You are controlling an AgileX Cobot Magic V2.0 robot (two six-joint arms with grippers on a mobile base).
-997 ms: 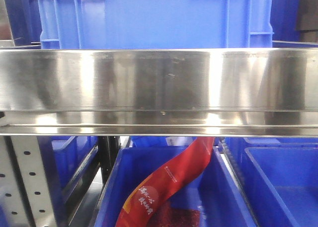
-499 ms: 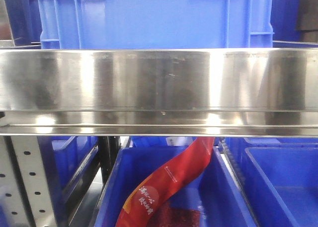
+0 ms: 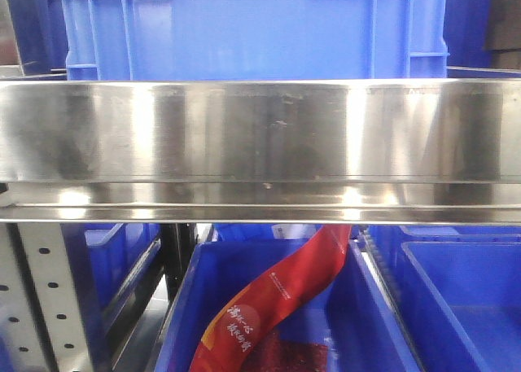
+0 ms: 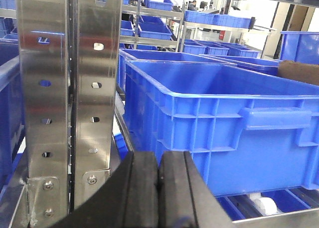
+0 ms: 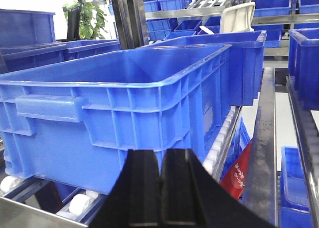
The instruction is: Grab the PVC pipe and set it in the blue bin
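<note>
Shelf rail (image 3: 260, 144): brushed stainless steel, horizontal, spanning the front view; streaked reflections, fine scratches.
Upright post (image 4: 70, 98): polished steel, perforated with round and square holes, bolted at the base; left of the bin in the left wrist view.
Blue bin (image 4: 219, 128): rigid moulded plastic, rectangular, ribbed walls, rolled rim, block handle on the end wall; seated on the shelf above the rail, on white rollers (image 5: 79, 204).
Bin interior: smooth and bare where visible in both wrist views.
Lower level: further blue bins (image 3: 464, 299); a red printed bag (image 3: 277, 303), glossy, leaning diagonally in the middle one.
Room: racking rows stacked with more blue bins, a potted plant (image 5: 89, 11) at the back.
Left claw (image 4: 158, 188): black rubber pads pressed together, clenched on nothing.
Right claw (image 5: 160, 188): black pads pressed together likewise, clenched on nothing.
PVC pipe: not discernible in any view.
</note>
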